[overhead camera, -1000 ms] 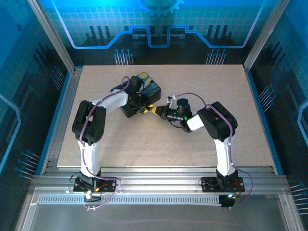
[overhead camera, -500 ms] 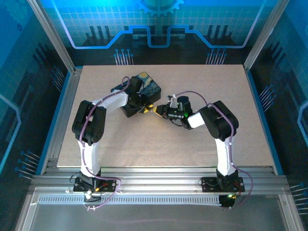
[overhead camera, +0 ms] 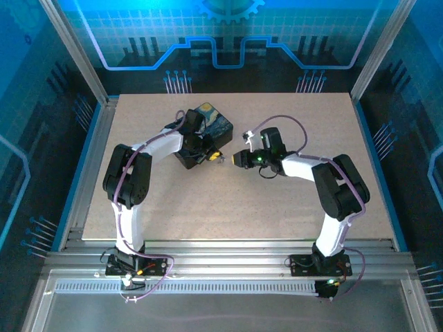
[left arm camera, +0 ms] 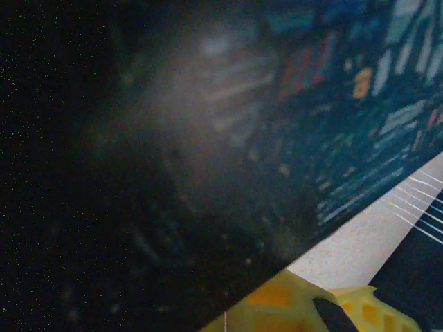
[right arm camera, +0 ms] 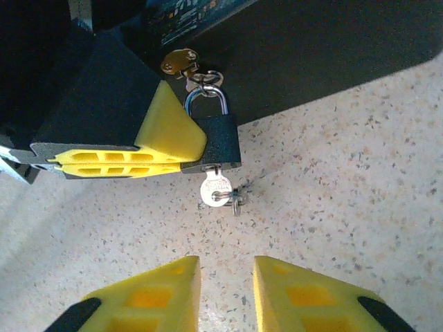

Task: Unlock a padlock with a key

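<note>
- The padlock (right arm camera: 221,142) sits upper centre in the right wrist view. Its long axis runs top to bottom in the frame, with the shackle (right arm camera: 205,97) uppermost.
- The shackle hooks through a small ring under the brass latch (right arm camera: 178,62) of the dark box (right arm camera: 311,48).
- The key (right arm camera: 216,190) is seated in the lower end of the padlock. Its silvery head points down the frame, on the same axis.
- The left gripper (right arm camera: 166,142) touches the left side of the padlock with a yellow pad. Whether it clamps the body cannot be told.
- The right gripper (right arm camera: 225,290) is released, with its jaws apart at the bottom edge. The gap lies directly below the key head, near it but not touching.
- Judgement: the right arm serves the key. A straight advance up the frame brings the head between the pads, ready for a twist about the long axis.
- The speckled table (right arm camera: 346,207) lies beneath.
</note>
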